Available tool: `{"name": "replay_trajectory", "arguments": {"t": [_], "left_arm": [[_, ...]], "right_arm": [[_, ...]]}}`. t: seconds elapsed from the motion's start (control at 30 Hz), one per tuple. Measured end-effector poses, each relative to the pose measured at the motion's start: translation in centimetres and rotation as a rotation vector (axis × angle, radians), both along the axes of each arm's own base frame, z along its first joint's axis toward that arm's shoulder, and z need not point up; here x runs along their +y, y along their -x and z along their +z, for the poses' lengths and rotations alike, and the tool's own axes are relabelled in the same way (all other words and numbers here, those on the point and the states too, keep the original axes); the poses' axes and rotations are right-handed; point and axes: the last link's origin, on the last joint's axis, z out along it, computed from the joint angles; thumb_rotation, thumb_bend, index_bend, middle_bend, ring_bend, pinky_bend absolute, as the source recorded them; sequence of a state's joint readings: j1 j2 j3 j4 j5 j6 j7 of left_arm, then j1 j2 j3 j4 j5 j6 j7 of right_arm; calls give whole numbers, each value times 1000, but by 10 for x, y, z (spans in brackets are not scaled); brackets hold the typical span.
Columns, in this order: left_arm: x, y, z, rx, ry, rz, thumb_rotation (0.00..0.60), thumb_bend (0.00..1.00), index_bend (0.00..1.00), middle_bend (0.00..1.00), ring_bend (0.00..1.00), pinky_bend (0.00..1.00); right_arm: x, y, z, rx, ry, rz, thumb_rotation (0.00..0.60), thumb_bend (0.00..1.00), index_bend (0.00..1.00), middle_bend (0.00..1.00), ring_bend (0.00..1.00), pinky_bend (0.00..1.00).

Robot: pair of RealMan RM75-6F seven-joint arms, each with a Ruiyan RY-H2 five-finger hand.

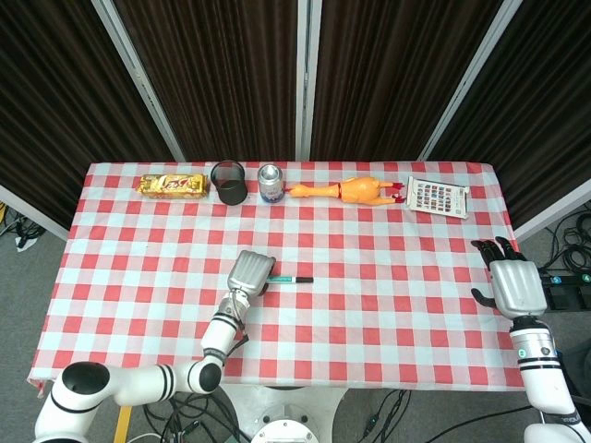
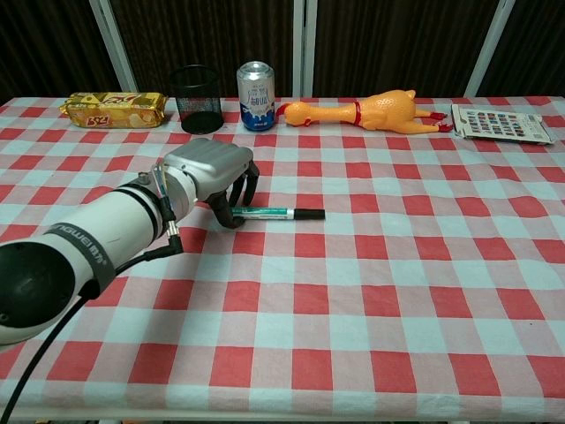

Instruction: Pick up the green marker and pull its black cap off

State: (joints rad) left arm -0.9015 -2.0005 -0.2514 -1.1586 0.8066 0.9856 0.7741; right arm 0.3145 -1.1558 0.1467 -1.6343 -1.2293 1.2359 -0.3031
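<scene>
The left hand (image 2: 214, 172) sits at frame centre-left, fingers curled around the butt end of the green marker (image 2: 269, 212), which lies on the bench (image 2: 371, 291). The black cap (image 2: 308, 214) points right. The right hand (image 1: 513, 284), at the lower right of the head view, is spread and holds nothing.

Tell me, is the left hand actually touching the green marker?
Touching. In the chest view the left hand has its fingers curled down onto the green marker, gripping its left end; no gap shows.

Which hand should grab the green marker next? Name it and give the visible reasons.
Left. The left hand is already at the green marker's uncapped end, fingers curled beside it. The right hand hangs off the table's far edge, well away.
</scene>
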Motion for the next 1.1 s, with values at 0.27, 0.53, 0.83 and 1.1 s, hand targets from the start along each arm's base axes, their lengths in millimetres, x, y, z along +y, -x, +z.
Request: {"name": "replay_trajectory", "arguments": {"t": [0.27,0.53,0.83,1.1], "left_arm": [[0,1,-2,27,5,-9,600,288,521,562,904,1000],[1,2,-4,39,10,-12,600,299,533,578,906,1000],[0,-2,-4,27,17,-21,600,348,557,602,907,1000],[0,-2,-3,9,22,-17,600,380,579,625,910,1000]], "right_arm": [[1,1,-1,0,-2,-2,600,97,189,212,113,364],[1,3,-1,-1,-3,-10,600,96,189,212,113,364],[1,6,-1,-2,-4,-16,600,96,189,212,113,364],[1,6,-2,-8,-7,-16,600,91,189,214,113,364]]}}
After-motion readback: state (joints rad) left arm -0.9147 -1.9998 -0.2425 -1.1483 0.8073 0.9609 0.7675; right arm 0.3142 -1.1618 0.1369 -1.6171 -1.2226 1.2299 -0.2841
